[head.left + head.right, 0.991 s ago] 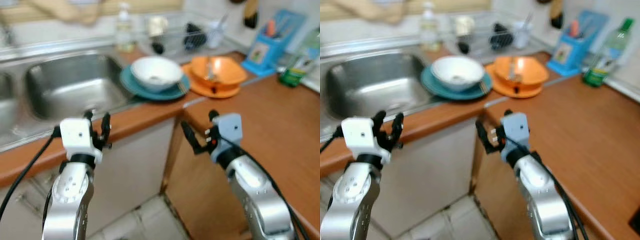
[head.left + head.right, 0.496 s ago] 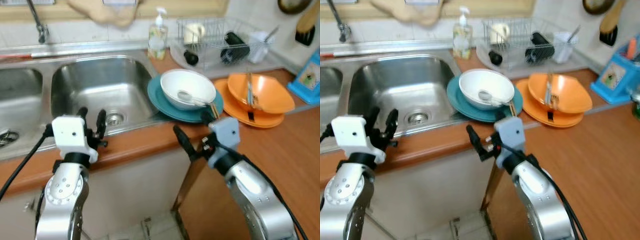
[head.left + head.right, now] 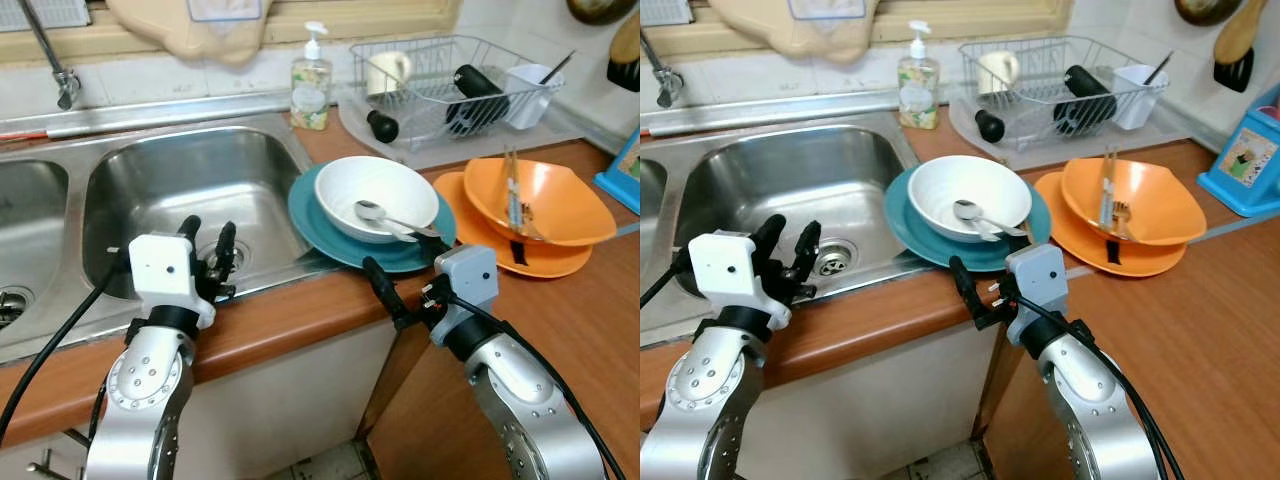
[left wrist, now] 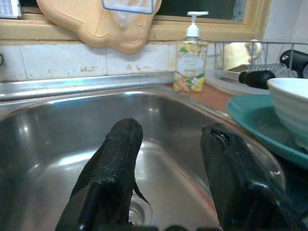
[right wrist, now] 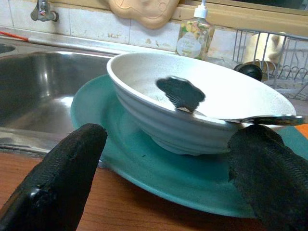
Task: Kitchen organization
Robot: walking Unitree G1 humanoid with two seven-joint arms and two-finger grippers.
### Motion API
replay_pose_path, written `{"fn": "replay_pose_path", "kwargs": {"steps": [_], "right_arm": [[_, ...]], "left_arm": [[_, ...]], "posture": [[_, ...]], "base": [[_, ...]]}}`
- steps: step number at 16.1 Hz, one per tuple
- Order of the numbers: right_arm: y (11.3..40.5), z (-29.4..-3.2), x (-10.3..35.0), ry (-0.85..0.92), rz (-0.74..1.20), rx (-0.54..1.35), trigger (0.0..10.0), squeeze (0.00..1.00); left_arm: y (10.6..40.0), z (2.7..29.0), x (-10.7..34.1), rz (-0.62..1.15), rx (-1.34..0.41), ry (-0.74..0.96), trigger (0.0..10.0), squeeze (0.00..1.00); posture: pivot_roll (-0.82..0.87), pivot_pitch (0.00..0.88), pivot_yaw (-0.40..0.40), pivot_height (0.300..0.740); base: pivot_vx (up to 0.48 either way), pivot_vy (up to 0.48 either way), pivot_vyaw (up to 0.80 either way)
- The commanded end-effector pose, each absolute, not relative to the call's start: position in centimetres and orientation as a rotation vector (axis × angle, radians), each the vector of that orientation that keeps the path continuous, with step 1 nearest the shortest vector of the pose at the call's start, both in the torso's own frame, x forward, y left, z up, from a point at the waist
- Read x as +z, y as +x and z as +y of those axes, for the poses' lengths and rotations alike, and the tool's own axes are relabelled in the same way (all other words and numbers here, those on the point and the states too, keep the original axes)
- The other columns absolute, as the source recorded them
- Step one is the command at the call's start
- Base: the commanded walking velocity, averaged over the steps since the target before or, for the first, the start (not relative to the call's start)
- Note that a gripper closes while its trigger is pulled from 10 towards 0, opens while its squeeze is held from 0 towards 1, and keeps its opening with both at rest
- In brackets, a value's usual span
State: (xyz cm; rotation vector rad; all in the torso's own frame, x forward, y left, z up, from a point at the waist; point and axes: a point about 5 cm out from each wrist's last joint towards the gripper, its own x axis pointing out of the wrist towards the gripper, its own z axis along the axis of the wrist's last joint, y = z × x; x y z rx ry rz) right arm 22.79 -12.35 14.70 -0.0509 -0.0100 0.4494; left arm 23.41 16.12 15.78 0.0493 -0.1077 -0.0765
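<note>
The robot is now standing squarer to the counter, and the right gripper, fingers apart, is sitting nearer the white bowl on the teal plate at frame centre. The left gripper, fingers apart, is hovering over the sink. A bowl pickup is likely coming.

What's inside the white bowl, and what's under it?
A spoon lies inside the white bowl, its handle sticking over the rim. The bowl sits on a teal plate. The middle of the plate is hidden beneath the bowl.
</note>
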Motion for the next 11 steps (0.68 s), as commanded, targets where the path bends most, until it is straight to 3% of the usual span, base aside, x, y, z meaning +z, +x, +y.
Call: {"fn": "replay_pose_path", "kwargs": {"steps": [1, 8, 11], "right_arm": [[22.6, -12.8, 14.8, -0.056, -0.011, 0.432, 10.0, 0.00], [22.7, -14.2, 14.8, -0.039, 0.010, 0.377, 10.0, 0.00], [22.9, -16.2, 15.0, -0.024, -0.001, 0.296, 10.0, 0.00]], "left_arm": [[23.3, 16.0, 15.9, -0.103, -0.084, 0.045, 10.0, 0.00], [23.1, 15.6, 14.8, -0.026, -0.219, 0.076, 10.0, 0.00], [22.9, 15.8, 14.8, -0.013, -0.288, 0.080, 10.0, 0.00]], "posture": [[-0.02, 0.000, 0.003, 0.740], [-0.02, 0.000, 0.004, 0.740], [-0.02, 0.000, 0.007, 0.740]], "base": [[0.000, 0.000, 0.00], [0.000, 0.000, 0.00], [0.000, 0.000, 0.00]]}}
